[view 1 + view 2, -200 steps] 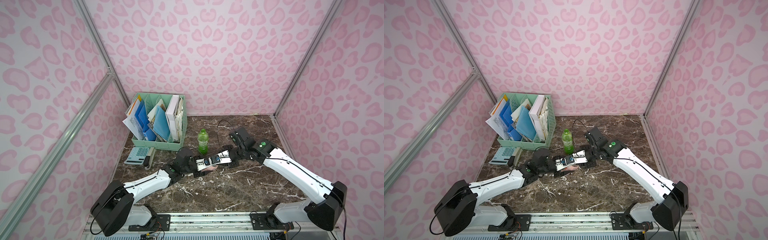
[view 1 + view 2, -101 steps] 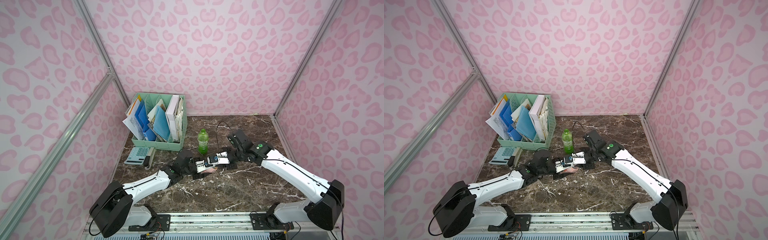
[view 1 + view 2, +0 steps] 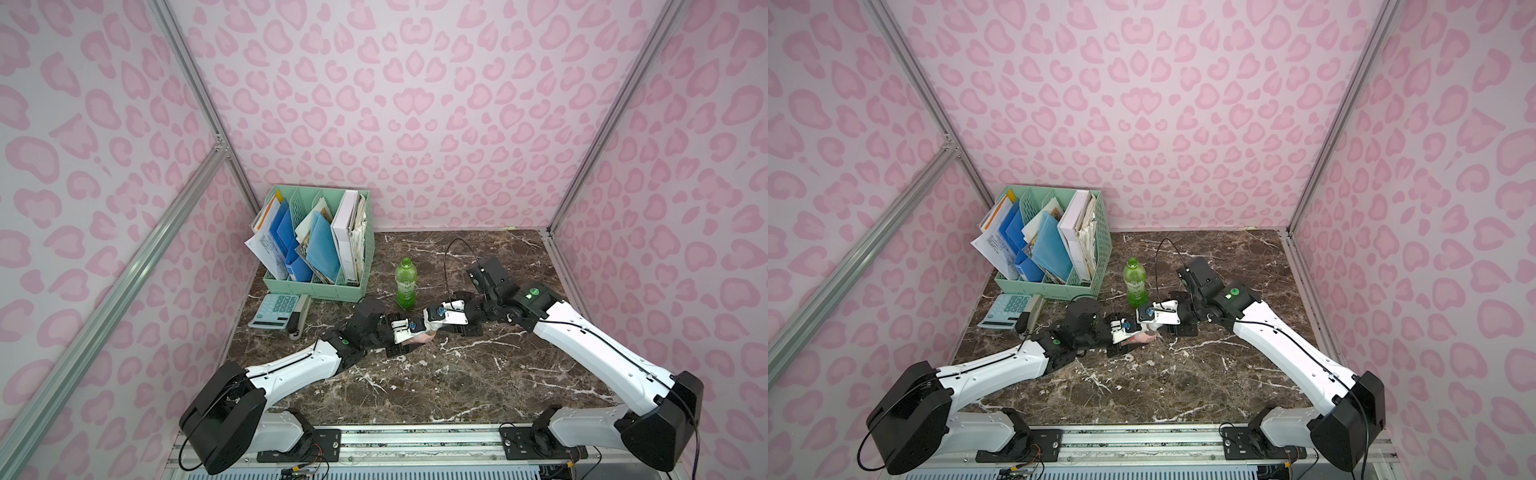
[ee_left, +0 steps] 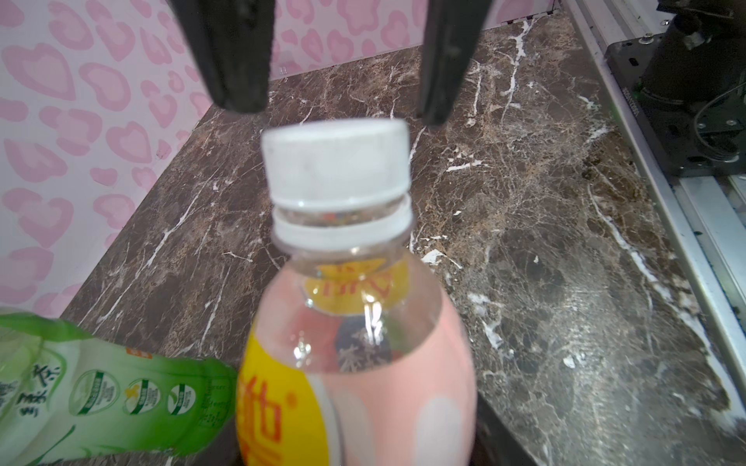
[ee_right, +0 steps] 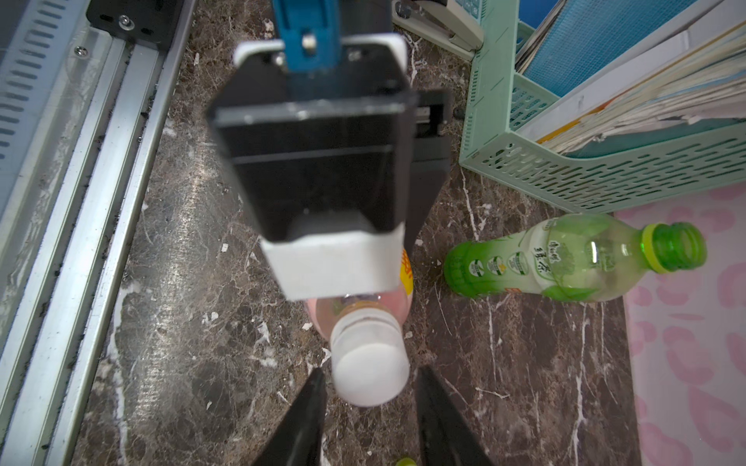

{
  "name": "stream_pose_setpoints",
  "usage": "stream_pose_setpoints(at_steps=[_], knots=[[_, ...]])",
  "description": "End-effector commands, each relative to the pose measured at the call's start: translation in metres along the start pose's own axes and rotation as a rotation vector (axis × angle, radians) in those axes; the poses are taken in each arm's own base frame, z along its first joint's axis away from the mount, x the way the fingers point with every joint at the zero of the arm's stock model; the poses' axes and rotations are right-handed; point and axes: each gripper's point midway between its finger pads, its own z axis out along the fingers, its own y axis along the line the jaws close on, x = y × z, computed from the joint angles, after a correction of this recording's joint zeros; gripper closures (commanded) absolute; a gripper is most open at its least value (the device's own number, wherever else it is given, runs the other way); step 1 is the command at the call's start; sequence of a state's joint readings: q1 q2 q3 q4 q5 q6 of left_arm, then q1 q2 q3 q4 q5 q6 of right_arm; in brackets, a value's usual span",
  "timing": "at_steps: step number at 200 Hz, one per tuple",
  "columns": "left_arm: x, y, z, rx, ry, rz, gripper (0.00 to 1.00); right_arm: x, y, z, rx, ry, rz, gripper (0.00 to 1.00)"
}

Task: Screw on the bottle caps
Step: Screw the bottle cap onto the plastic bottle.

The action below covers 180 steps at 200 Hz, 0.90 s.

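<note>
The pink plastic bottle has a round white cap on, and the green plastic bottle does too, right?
No: the green plastic bottle has no cap; the right wrist view shows its open neck. The white cap is on the pink plastic bottle.

Left arm [image 3: 291,368] and right arm [image 3: 590,349]: white moulded shells, black joint housings, green round marks [image 3: 530,296]. Right gripper [image 5: 371,370]: black tapered fingers [image 5: 304,423].

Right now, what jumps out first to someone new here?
At centre, the left gripper clamps the pink bottle by its body while the right gripper, jaws open, flanks its white cap. Just behind, the green bottle stands upright with no cap, beside a mint file rack stuffed with folders at the back-left.
</note>
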State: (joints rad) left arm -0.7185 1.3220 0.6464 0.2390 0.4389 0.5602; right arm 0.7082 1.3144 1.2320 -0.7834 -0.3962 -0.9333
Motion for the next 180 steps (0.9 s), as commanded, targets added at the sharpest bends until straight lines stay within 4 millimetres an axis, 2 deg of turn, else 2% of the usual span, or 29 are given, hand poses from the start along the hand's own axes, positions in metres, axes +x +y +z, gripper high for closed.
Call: stream_pose_setpoints(at_steps=[1, 49, 73, 95, 114, 130, 142, 180], knots=[[-0.008, 0.002, 0.000, -0.001, -0.026, 0.017, 0.52, 0.000, 0.003, 0.004, -0.016, -0.001, -0.017, 0.60], [-0.008, 0.001, 0.000, 0.006, -0.025, 0.017, 0.52, -0.002, 0.006, 0.010, -0.039, -0.001, -0.028, 0.62], [-0.008, 0.002, 0.000, -0.001, -0.025, 0.018, 0.52, -0.004, 0.009, 0.011, -0.055, -0.012, -0.015, 0.69], [-0.009, 0.004, -0.002, -0.024, -0.025, 0.026, 0.53, -0.006, 0.008, 0.013, -0.067, -0.023, 0.069, 0.77], [-0.009, 0.009, -0.002, -0.074, -0.007, 0.055, 0.54, -0.008, 0.010, 0.021, -0.083, -0.022, 0.237, 0.83], [-0.009, 0.015, -0.002, -0.142, 0.016, 0.095, 0.54, -0.007, -0.001, 0.030, -0.037, 0.001, 0.486, 0.84], [-0.011, 0.019, -0.002, -0.196, 0.016, 0.117, 0.54, -0.008, 0.000, 0.035, -0.060, 0.009, 0.621, 0.85], [-0.017, 0.026, -0.008, -0.317, -0.012, 0.160, 0.54, -0.017, -0.010, 0.038, -0.074, -0.005, 1.175, 0.87]])
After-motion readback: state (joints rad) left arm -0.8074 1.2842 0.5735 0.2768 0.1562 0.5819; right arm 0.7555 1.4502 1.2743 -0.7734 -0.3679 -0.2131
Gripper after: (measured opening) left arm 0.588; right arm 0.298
